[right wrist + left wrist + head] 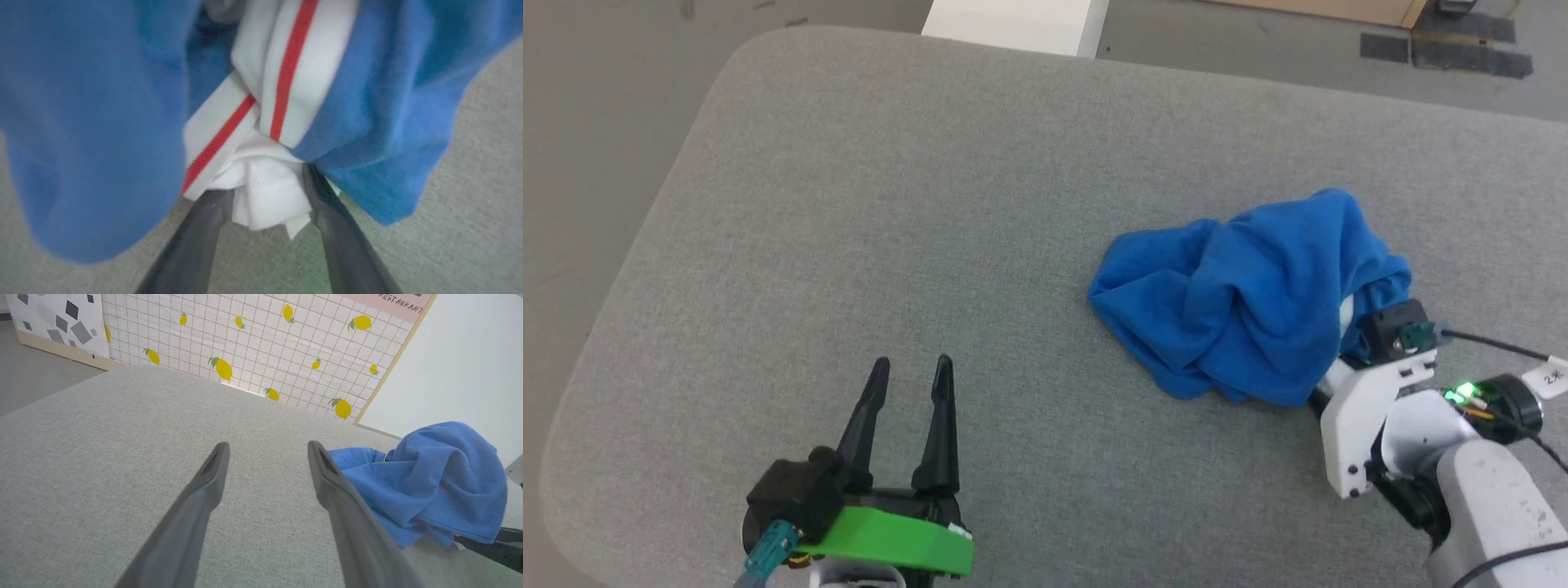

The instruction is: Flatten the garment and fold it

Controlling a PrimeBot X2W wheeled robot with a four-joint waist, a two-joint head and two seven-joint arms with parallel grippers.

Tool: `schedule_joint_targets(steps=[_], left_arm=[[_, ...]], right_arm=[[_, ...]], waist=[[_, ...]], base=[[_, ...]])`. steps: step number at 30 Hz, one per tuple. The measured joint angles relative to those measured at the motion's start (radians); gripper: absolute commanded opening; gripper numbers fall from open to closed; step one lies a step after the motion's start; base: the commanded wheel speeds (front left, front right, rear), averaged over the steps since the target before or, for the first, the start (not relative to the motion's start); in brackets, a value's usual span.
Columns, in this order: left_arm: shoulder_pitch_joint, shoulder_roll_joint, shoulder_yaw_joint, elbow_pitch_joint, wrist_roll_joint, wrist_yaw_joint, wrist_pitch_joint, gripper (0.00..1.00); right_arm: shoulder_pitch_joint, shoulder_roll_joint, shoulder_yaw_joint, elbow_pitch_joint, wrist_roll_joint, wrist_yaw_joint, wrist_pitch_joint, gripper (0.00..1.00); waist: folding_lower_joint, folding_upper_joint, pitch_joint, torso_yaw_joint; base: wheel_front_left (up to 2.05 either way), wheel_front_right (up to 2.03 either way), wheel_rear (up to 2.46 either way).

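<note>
The garment (1241, 302) is a crumpled royal-blue heap on the right side of the grey padded table (890, 204). My right gripper (265, 183) has pushed into the heap's near right edge, where its white wrist (1364, 408) shows and its fingers go under the cloth. Its jaws stand wide on either side of a bunched white, red-striped part (269, 183) of the garment (81, 122), fingertips hidden by fabric. My left gripper (911, 363) is open and holds nothing at the table's near left, well apart from the garment (441, 477), which lies to the right of this gripper (267, 447).
The table's rounded left corners and far edge border grey floor. A white block (1013, 24) stands beyond the far edge and dark tape marks (1445, 49) lie on the floor. A lemon-patterned wall (245, 343) rises behind the table.
</note>
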Motion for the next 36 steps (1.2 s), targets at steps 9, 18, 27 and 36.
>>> schedule_joint_targets(steps=[9, 18, 27, 36], left_arm=[[-0.012, 0.000, 0.016, 0.014, -0.001, 0.005, 0.000, 1.00], [0.000, 0.000, 0.034, 0.017, 0.000, 0.003, 0.000, 1.00], [0.009, -0.001, 0.033, 0.013, 0.001, -0.001, 0.000, 1.00], [0.009, -0.001, 0.041, 0.017, 0.005, -0.008, 0.000, 1.00]], right_arm=[[-0.056, -0.016, -0.007, -0.063, 0.054, 0.000, -0.078, 0.00], [-0.081, -0.041, -0.100, -0.294, 0.085, 0.000, -0.053, 0.00], [0.188, 0.005, -0.341, -0.467, 0.076, 0.000, 0.008, 0.00], [0.417, 0.120, -0.536, -0.456, 0.017, 0.000, -0.037, 0.16]], waist=[[0.0000, 0.0000, -0.011, -0.051], [0.0000, 0.0000, -0.079, -0.118], [0.0000, 0.0000, -0.085, -0.151], [0.0000, 0.0000, -0.058, -0.149]], base=[[0.00, 0.00, 0.00], [0.00, 0.00, 0.00], [0.00, 0.00, 0.00], [0.00, 0.00, 0.00]])
